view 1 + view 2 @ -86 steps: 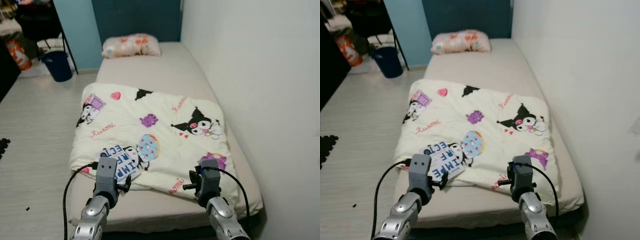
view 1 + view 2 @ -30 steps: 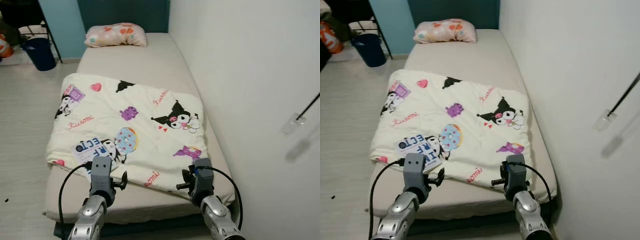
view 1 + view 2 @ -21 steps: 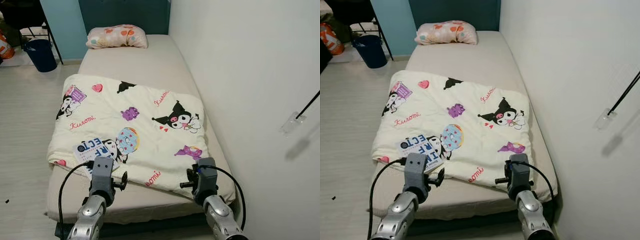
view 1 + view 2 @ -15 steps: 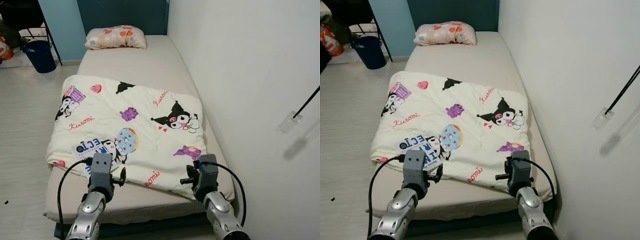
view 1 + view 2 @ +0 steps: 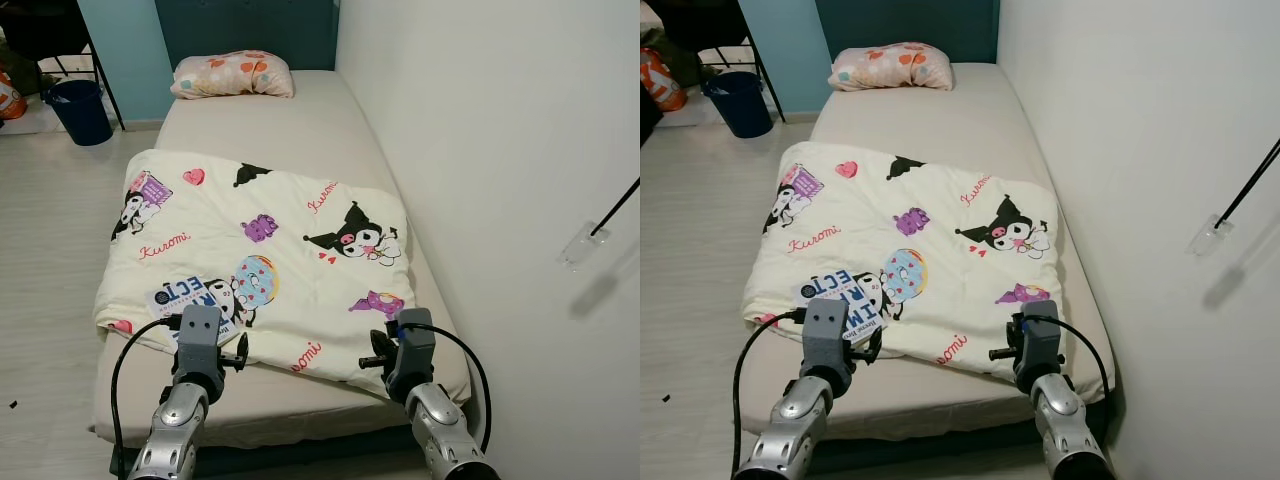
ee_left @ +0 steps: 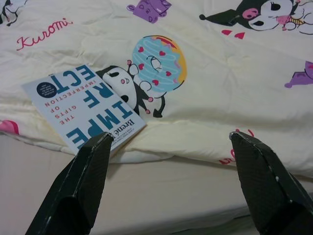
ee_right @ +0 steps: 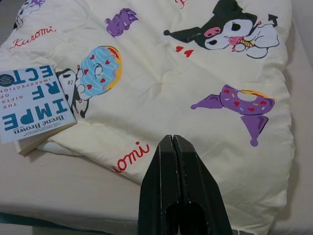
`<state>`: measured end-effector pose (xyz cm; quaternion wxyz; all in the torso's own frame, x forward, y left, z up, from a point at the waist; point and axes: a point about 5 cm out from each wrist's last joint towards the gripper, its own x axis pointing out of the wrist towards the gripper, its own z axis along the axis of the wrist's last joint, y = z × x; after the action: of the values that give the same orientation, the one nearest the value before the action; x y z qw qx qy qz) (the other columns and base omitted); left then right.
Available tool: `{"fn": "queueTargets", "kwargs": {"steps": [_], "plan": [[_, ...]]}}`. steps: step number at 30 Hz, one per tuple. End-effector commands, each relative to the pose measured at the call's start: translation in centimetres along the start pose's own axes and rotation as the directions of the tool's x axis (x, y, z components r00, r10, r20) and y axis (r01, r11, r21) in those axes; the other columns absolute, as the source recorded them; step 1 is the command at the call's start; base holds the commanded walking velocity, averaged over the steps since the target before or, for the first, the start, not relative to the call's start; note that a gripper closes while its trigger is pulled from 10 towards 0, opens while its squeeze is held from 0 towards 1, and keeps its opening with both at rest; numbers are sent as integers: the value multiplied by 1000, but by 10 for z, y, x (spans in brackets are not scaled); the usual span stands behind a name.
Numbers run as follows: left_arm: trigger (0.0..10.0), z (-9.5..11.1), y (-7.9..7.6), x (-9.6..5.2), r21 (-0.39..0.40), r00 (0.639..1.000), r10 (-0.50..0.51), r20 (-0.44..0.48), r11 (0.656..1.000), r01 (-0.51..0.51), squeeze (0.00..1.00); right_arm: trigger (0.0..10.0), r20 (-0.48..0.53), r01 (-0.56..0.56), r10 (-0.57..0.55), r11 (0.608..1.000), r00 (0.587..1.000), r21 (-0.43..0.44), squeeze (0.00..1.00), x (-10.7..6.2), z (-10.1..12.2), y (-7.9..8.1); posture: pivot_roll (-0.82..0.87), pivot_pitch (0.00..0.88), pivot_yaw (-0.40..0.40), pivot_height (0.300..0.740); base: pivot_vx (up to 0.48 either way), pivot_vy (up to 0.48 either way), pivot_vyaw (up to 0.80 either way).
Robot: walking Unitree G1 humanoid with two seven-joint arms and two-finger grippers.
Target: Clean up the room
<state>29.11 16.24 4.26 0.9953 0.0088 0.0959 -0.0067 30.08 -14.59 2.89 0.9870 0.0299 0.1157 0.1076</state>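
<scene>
Left gripper (image 6: 168, 142) spread wide over bed (image 5: 300, 120) edge, book (image 6: 83, 107) on blanket (image 5: 270, 250) just beyond its one finger; right gripper (image 7: 174, 142) pressed together, empty, above blanket's near hem.

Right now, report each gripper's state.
Left gripper: open, holding nothing, above the blanket edge by the book.
Right gripper: shut, holding nothing, above the blanket.
</scene>
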Motion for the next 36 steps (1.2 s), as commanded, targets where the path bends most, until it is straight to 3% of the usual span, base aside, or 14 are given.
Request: {"fn": "queueTargets", "kwargs": {"steps": [1, 8, 17, 36], "plan": [[10000, -9, 4, -3, 26, 999, 12, -35, 1000, -11, 0, 10000, -13, -12, 12, 1000, 1000, -1, 0, 0, -2, 2, -52, 103, 10, 696, 0, 0, 0], [10000, -9, 4, -3, 29, 999, 16, -33, 999, -15, 0, 10000, -17, -14, 14, 1000, 1000, 1, 0, 1, -2, 1, -50, 107, 10, 696, 0, 0, 0], [10000, -7, 7, -2, 38, 999, 36, -27, 999, -35, 0, 10000, -17, -26, 26, 1000, 1000, 0, 0, 6, 3, 3, -46, 125, 8, 651, 0, 0, 0], [10000, -6, 12, 0, 21, 998, 63, -26, 998, -62, 0, 10000, 13, -47, 47, 999, 999, -6, 0, 13, 15, 5, -46, 126, 8, 666, 0, 0, 0]]}}
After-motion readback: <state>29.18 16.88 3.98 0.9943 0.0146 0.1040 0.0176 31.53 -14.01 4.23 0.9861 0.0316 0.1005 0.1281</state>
